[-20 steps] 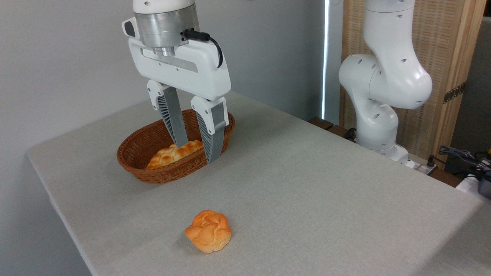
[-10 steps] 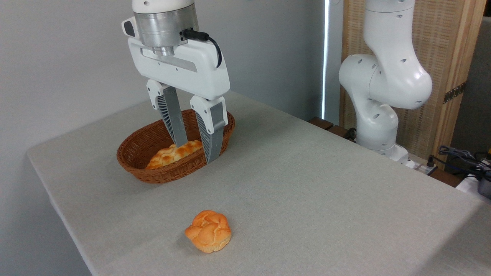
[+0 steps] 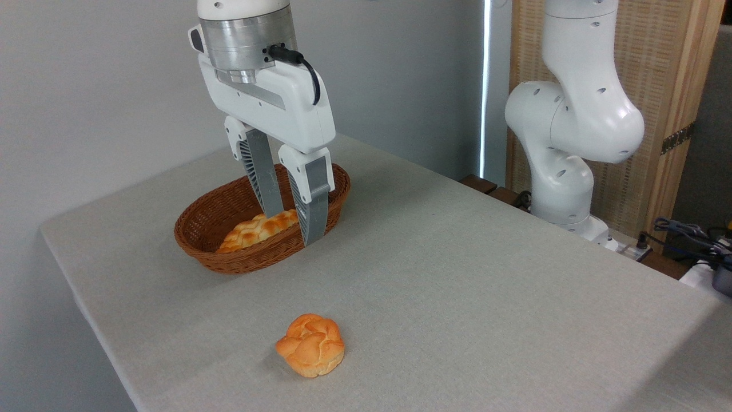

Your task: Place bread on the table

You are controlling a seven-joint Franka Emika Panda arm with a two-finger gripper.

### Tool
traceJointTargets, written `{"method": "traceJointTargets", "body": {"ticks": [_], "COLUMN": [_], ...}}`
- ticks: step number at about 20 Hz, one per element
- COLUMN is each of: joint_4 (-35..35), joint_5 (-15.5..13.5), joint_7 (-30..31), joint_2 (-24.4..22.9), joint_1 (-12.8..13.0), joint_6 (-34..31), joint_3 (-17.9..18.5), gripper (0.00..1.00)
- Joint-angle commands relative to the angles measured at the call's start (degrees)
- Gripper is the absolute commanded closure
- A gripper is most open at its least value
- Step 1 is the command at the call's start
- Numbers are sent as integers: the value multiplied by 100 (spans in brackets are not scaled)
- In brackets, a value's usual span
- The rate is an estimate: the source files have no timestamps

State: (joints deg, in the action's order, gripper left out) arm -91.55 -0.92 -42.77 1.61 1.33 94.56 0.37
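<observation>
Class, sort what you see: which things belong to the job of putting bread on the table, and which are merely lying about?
Belonging to the job:
round bun
table
gripper, open

Lying about:
wicker basket
braided loaf inside it
cables at the far right

Bright, even light; soft faint shadows; sharp focus.

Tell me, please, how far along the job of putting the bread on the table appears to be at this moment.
It looks essentially done: the bread sits alone on the table, near its front edge and well clear of the wicker basket. The tool holds nothing; its fingers are open above the basket, where a braided loaf lies. Nothing obvious is left except perhaps drawing the arm away.
</observation>
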Motion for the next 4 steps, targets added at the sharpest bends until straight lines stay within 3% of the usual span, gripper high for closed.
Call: {"method": "traceJointTargets", "body": {"ticks": [1, 4], "joint_4": [-3, -3], "joint_5": [-75, -84], "joint_7": [-187, -152], "joint_2": [-73, -73], "joint_1": [-1, -1], "joint_6": [-192, -192], "joint_3": [24, 24], "gripper": [0, 0]}}
